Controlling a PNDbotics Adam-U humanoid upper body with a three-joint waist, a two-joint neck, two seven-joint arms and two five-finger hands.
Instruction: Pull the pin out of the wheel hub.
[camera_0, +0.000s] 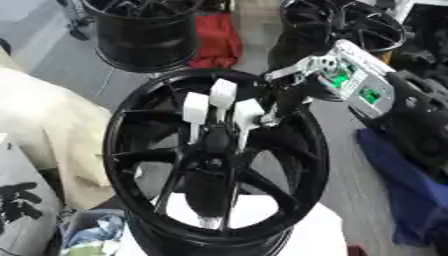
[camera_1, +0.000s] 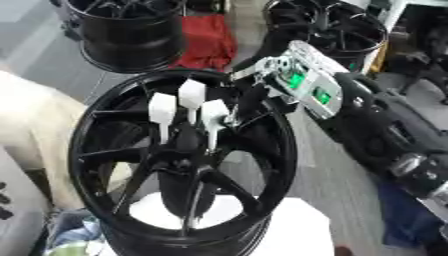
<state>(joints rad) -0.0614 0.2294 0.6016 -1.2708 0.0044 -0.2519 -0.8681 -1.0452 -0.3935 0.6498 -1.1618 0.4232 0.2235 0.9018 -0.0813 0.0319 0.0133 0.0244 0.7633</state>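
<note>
So the black wheel hub (camera_0: 214, 160) sits tilted up facing the camera, with three white pins (camera_0: 222, 95) stuck in around its center. The right arm reaches in from the upper right, and the right hand (camera_1: 248, 102) is down by the rightmost pin (camera_1: 213, 116). Can't tell if its fingers are actually on it.

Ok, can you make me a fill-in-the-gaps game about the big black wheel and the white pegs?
1. The wheel hub is coloured ____.
2. The number of white pins standing up from it is ____.
3. The hand reaching toward the pins is the robot's ____ hand.
4. The cloth behind the wheel is coloured ____.

Missing words: black, three, right, red.
</note>
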